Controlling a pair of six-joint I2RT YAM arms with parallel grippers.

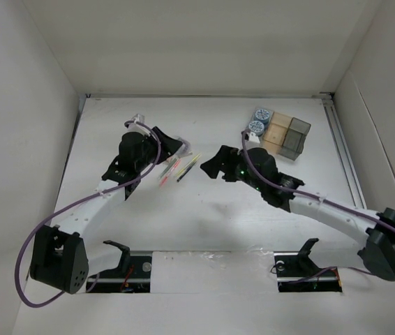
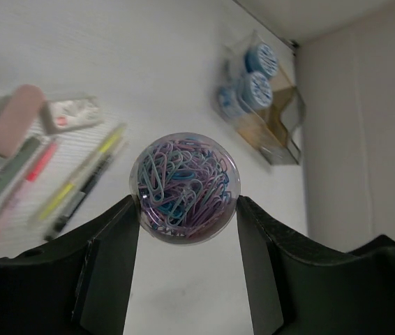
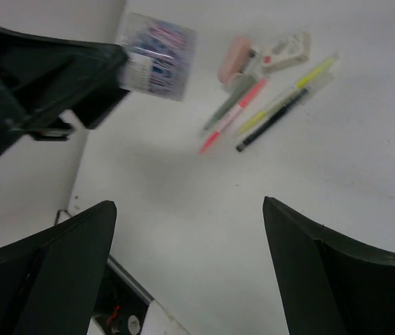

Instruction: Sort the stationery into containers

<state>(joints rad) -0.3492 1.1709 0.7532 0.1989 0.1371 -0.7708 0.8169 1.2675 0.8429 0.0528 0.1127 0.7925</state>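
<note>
My left gripper (image 2: 187, 206) is shut on a clear round tub of blue and purple paper clips (image 2: 185, 185), held above the table; it also shows in the right wrist view (image 3: 157, 57). Several yellow, pink and dark pens (image 1: 178, 167) lie below it, with a pink eraser (image 2: 9, 120) and a small white block (image 2: 72, 114) beside them. Two blue cylinders (image 1: 259, 121) stand in the clear boxes at the left of the container cluster (image 1: 287, 135). My right gripper (image 3: 189, 206) is open and empty, over bare table right of the pens (image 3: 271, 105).
White walls close in the table on the left, back and right. A metal rail (image 1: 340, 139) runs along the right side next to the containers. The arm bases and black mounts (image 1: 292, 265) sit at the near edge.
</note>
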